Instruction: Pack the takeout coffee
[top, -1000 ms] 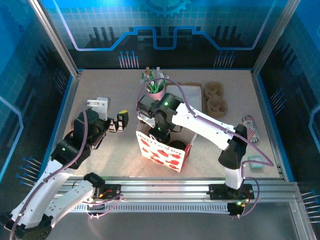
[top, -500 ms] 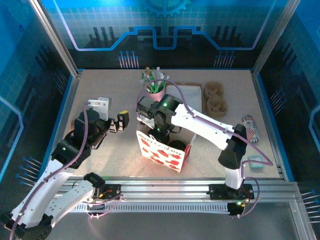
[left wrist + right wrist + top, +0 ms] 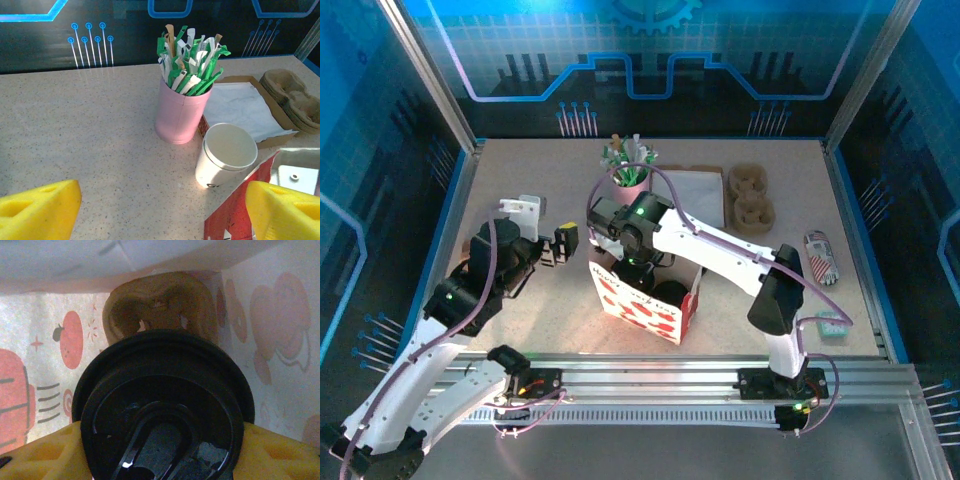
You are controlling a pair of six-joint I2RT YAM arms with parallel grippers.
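- The left gripper (image 3: 560, 246) hovers over the table (image 3: 75, 115), to the left of the gift bag (image 3: 635, 305). Its jaws stand wide.
- Its two yellow fingers (image 3: 42, 207) are far from each other, and bare table and an edge of the gift bag show between them.
- A plain white paper cup (image 3: 227, 155) stands upright on the table outside the bag. No gripper touches it.
- In the left wrist view the cup is just beside the pink cup (image 3: 181, 115), on its near right side, between it and the red-and-white edge of the bag.
- The pink cup is full of green and white sticks that stand up out of it.
- Behind the white cup lies a flat cardboard tray (image 3: 235, 78) with white paper in it. To the right of the tray is a stack of brown pulp cup carriers (image 3: 295, 97).
- The right arm bends down into the open top of the gift bag, which is white with red prints.
- Inside the bag, the right gripper (image 3: 160, 455) holds something with a round black lid (image 3: 165, 400). The lid sits between the yellow pads (image 3: 45, 455) and meets them on both sides.
- I cannot tell what is under the lid, because the lid hides it.
- Beyond the lid, deeper in the bag, lies a brown pulp carrier (image 3: 160, 305).
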